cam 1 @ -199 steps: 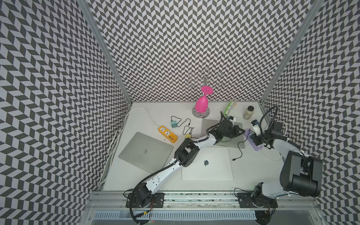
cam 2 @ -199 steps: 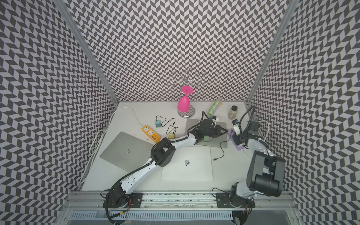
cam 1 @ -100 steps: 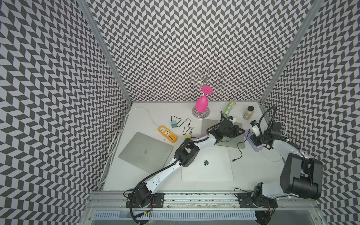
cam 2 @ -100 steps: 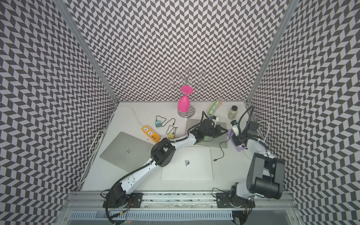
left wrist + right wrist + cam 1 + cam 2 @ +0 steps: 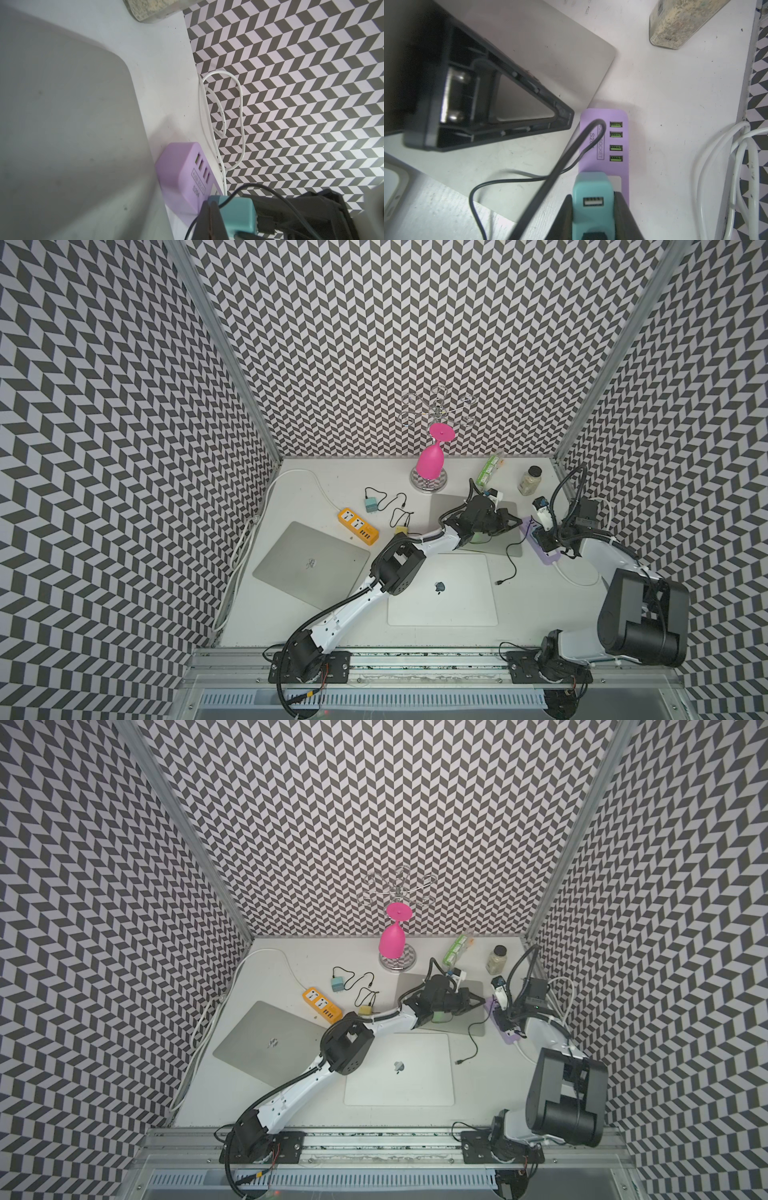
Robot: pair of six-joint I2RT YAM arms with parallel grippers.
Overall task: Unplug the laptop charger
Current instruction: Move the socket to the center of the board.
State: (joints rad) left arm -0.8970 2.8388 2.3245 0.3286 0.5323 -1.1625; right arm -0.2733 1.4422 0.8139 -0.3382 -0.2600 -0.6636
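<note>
1. In both top views, hardly anything had changed from a second before. The right claw (image 5: 541, 536) kept its place over the strip (image 5: 549, 559) at the table's (image 5: 316, 497) 3 o'clock edge. The left claw (image 5: 514, 521), shut, still lay across the grey laptop (image 5: 446, 504) with its tip by the strip's far end. The charger sat hidden under the right claw.
2. In the same views, the jar (image 5: 496, 960) stood at the strip's 12 o'clock. The grey laptop's edge lay at its 9 o'clock and the white laptop (image 5: 399, 1081) at 7 o'clock. At 3 o'clock only a narrow band of table ran to the wall (image 5: 665, 448). The cable (image 5: 473, 1044) trailed to a loose plug just off the white laptop's 3 o'clock edge.
3. In the left wrist view, the strip's (image 5: 176, 172) corner lay just beside the grey laptop's (image 5: 62, 124) edge. The cord (image 5: 241, 124) coiled between strip and wall. The charger (image 5: 234, 212) stood on the strip with a dark finger (image 5: 208, 222) against its side.
4. In the right wrist view, the right claw (image 5: 593, 209) was narrow, its fingers (image 5: 623, 212) pressed on both sides of the charger (image 5: 591, 187), holding it. The charger stood on the strip's (image 5: 604, 116) socket end; whether its prongs were seated could not be told. The left claw's (image 5: 488, 99) tip lay just beside the strip's far corner. Bare table lay between strip and cord (image 5: 699, 176).
</note>
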